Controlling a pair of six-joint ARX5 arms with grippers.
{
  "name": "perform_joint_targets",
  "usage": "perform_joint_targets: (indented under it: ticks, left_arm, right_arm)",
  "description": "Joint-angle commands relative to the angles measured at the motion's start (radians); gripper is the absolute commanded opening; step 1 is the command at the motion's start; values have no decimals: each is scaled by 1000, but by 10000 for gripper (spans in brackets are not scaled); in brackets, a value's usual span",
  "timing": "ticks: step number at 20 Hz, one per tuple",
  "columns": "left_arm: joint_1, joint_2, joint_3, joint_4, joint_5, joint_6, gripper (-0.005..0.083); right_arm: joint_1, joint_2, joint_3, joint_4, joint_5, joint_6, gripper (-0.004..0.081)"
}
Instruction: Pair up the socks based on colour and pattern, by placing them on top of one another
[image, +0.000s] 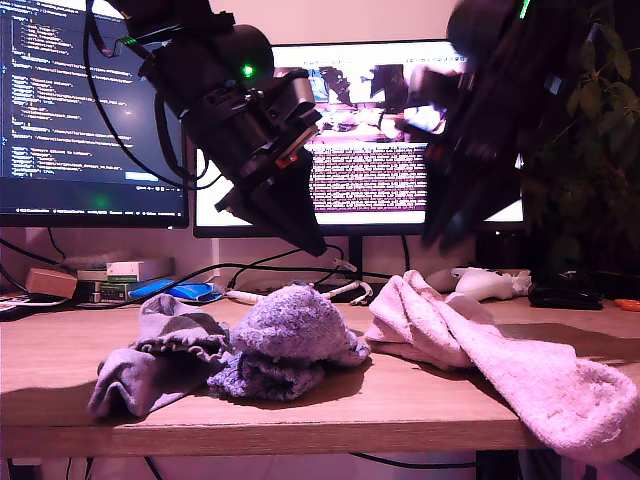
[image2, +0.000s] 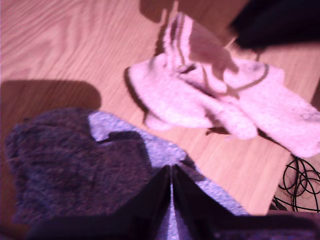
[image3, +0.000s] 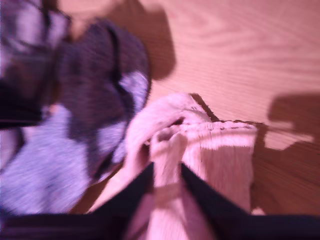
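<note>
On the counter the socks lie in three loose heaps, sorted by kind as far as I can judge. At the exterior view's left sits the grey sock heap, touching the fuzzy blue-purple heap at the middle. The pale pink-white socks lie just beside it at that view's right, one trailing toward the near edge.

My first tool hangs above the blue-purple heap with its jaws closed to a thin slit and nothing visibly between them. My second tool is over the pink-white socks; its jaws stand a little apart with pink fabric between them, but the picture is blurred and I cannot tell whether it truly grips.

The grouping looks mostly done. What seems left is tidying: the pink-white pair is only partly overlapped, and the grey pair is too bunched to count.
</note>
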Motion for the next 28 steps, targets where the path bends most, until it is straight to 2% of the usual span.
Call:
perform_joint_targets:
  ticks: [1,8,13,21,22,23,26,28]
  left_arm:
    - [-5,17,-7,5,3,-4,-19]
    - [-3,17,-7,8,3,-3,-19]
    - [-3,17,-7,-3,3,-5,-19]
    - [-3,17,-7,-4,3,-28,-19]
    - [-3,17,-7,-4,3,-28,-19]
    - [-3,17,-7,-4,3,-28,-19]
    - [-3,17,-7,-3,3,-29,-18]
    - [-3,17,-7,1,3,-30,-10]
  right_arm:
    - [12,18,-21,16,-10,11,190]
    - [48,53,-20,60,-23,14,209]
    - [50,56,-20,39,62,13,264]
    - [60,96,-20,28,62,18,262]
    - [63,104,-20,29,63,21,250]
    - [63,108,-20,30,63,21,204]
    - [63,108,-18,31,69,31,-5]
    - [63,106,-2,16,91,40,-13]
